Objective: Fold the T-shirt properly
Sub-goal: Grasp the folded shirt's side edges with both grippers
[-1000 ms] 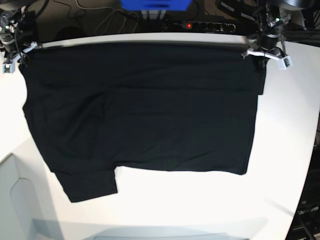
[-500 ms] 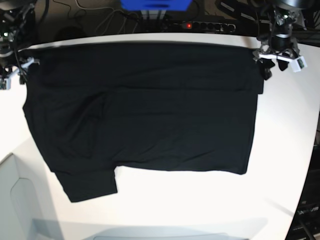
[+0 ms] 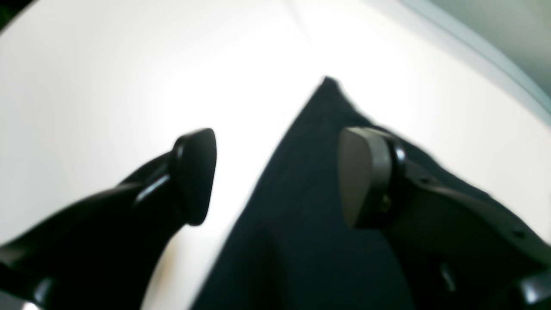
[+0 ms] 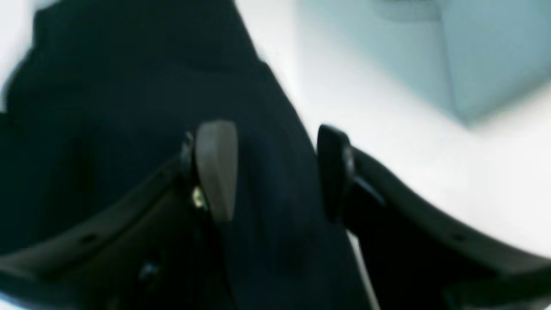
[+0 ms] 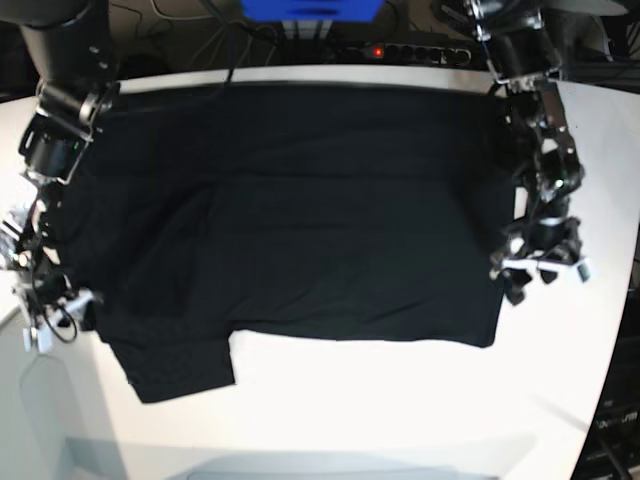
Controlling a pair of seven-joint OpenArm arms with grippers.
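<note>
The black T-shirt (image 5: 330, 260) lies spread on the white table (image 5: 420, 410), its long far edge near the table's back edge and one short projecting flap pointing toward the near side. The left gripper (image 5: 530, 285), at the shirt's side edge, stands wide, one finger over cloth and the other over bare table. The right gripper (image 5: 70, 320), at the opposite side edge, is likewise parted, with nothing gripped. Both arms block parts of the shirt's sides from the base view. Dark cables (image 5: 215, 30) lie behind the table, and a blue object (image 5: 310, 10) shows at the upper border.
</note>
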